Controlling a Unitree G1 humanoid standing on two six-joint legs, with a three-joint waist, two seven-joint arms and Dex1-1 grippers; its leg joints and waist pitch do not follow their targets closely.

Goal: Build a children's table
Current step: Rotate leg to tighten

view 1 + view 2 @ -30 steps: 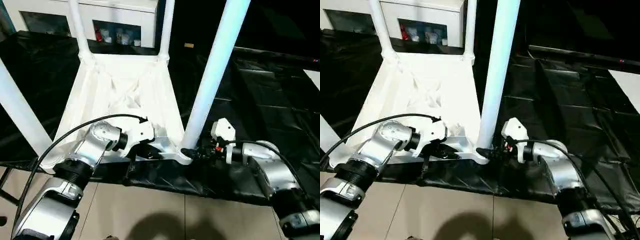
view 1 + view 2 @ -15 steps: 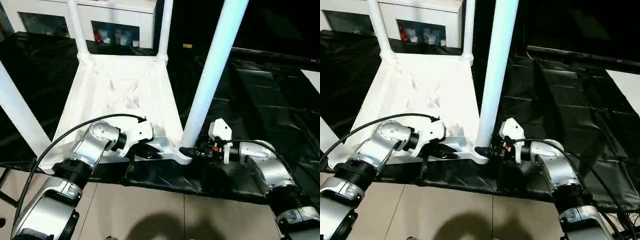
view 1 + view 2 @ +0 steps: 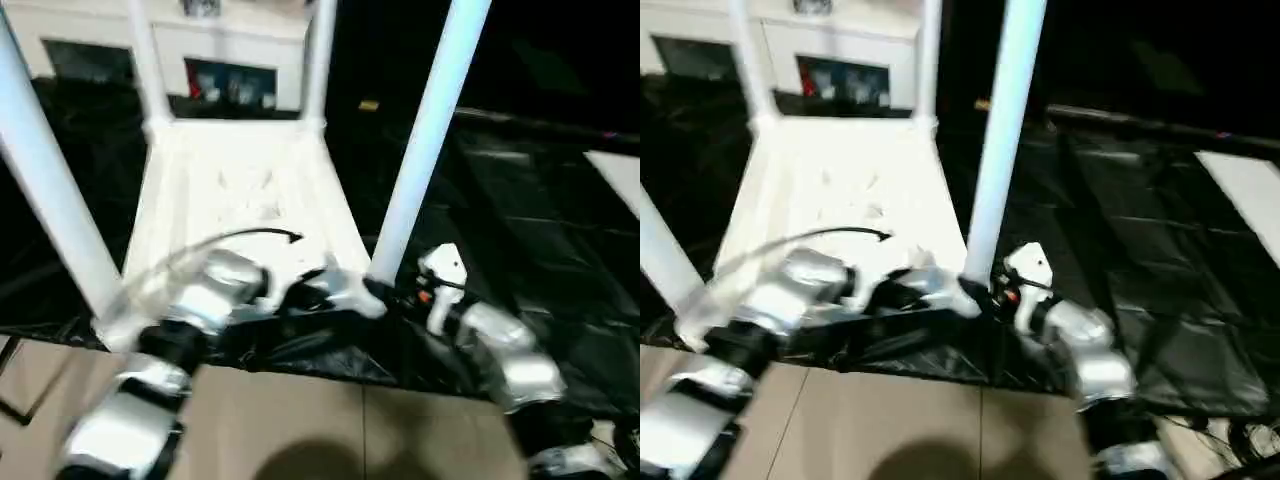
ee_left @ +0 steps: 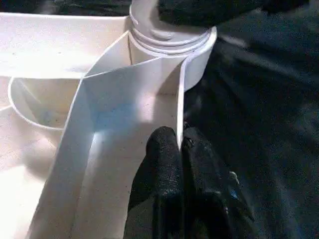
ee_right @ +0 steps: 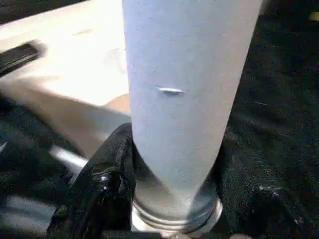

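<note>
We find the children's table lying top-down on a black sheet, its ribbed underside facing up and legs standing in the corner sockets. The near right leg rises directly between the right gripper fingers, which are clamped around its base just above the socket. The left gripper is pinched shut on the thin rim wall, apparently just short of that same socket.
</note>
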